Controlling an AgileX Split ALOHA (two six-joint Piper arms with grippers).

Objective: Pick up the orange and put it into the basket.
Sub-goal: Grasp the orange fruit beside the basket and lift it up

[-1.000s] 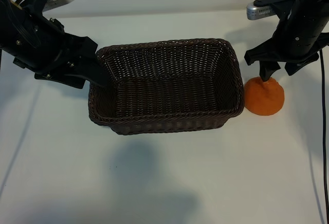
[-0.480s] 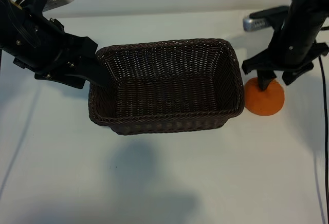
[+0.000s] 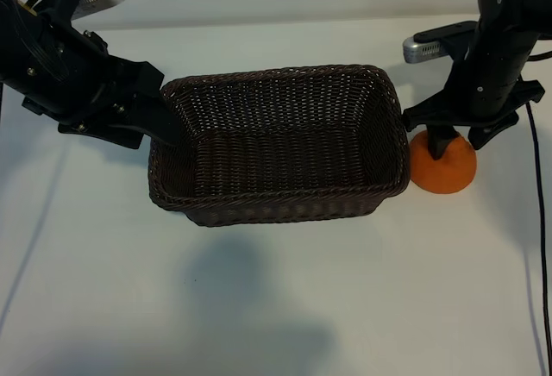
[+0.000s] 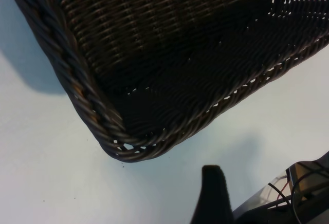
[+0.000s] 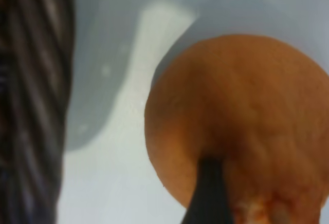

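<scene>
Lower now than a second ago, the right arm has sunk toward the orange, while the left arm, the basket and the fruit have kept their places.

White surface (image 3: 259, 307) carries everything. On it the basket (image 3: 276, 205) sits in the middle, hollow and with nothing inside. The left arm reaches in from the far left, its gripper (image 3: 159, 122) parked at the basket's left end with its jaws standing wide and nothing between them; in its wrist view one dark fingertip (image 4: 212, 193) shows just off the basket's rounded corner.

The right gripper (image 3: 442, 141) points straight down over the orange (image 3: 444, 169), which rests on the surface just beside the basket's right wall, not touching it as far as I can tell. Its jaws are well apart and hold nothing yet. The right wrist view shows one finger (image 5: 208, 193) down against the fruit's near flank, with the basket wall (image 5: 31, 100) off to the side.

The relation that matters: the orange lies directly beneath the right gripper and is round, so no axis needs matching. This arm is by far the nearer. I judge a slight further drop, then closing, would seat the grip; after that the carry runs over the rim toward the left.
</scene>
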